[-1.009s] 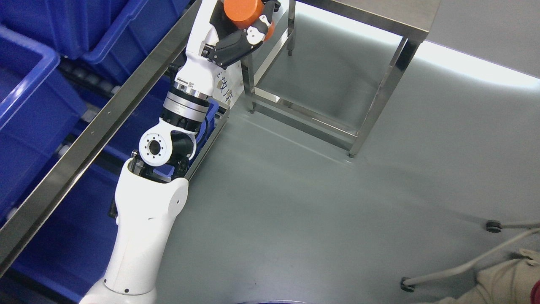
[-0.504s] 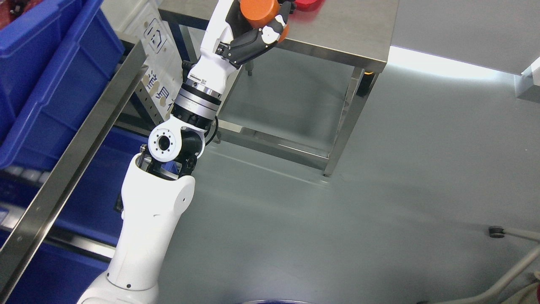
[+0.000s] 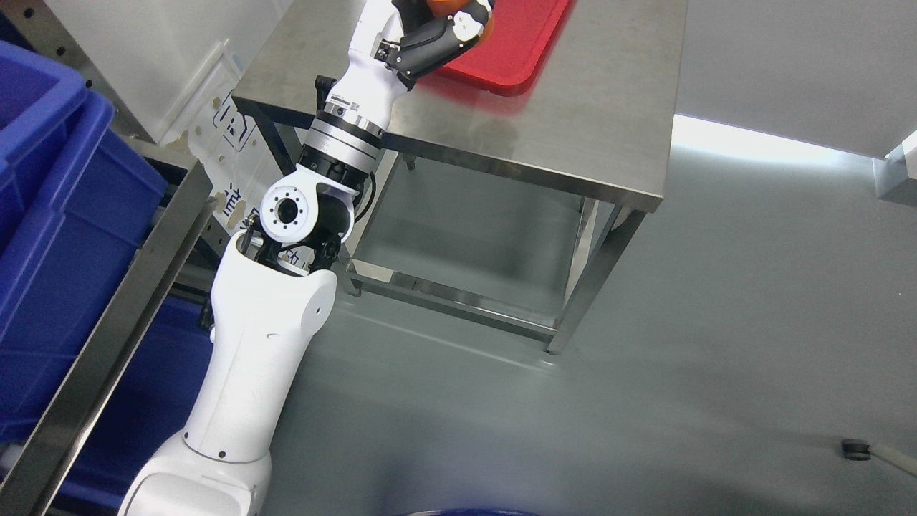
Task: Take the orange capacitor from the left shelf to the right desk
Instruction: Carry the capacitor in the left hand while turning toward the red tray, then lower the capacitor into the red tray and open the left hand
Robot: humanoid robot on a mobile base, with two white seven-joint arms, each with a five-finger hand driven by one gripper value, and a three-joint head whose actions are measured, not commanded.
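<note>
1. The bench, a bare steel one, is the landmark. It stands to the right of the shelf rail and the blue bins, with open floor in front of it and beneath it.
2. The left arm reaches up from the lower left and across the bench's near-left corner. The right arm is not in view.
3. A red tray lies on the bench's far side, cut off by the top edge.
4. The left hand is over the bench, at the tray's near-left edge, its fingers wrapped around the orange capacitor.
5. Judged from this, pickup looks done and the carry is still under way; lowering and letting go remain.
6. Hidden: only a sliver of the capacitor shows, so whether it touches the tray or bench, and how securely it is gripped, cannot be told.
</note>
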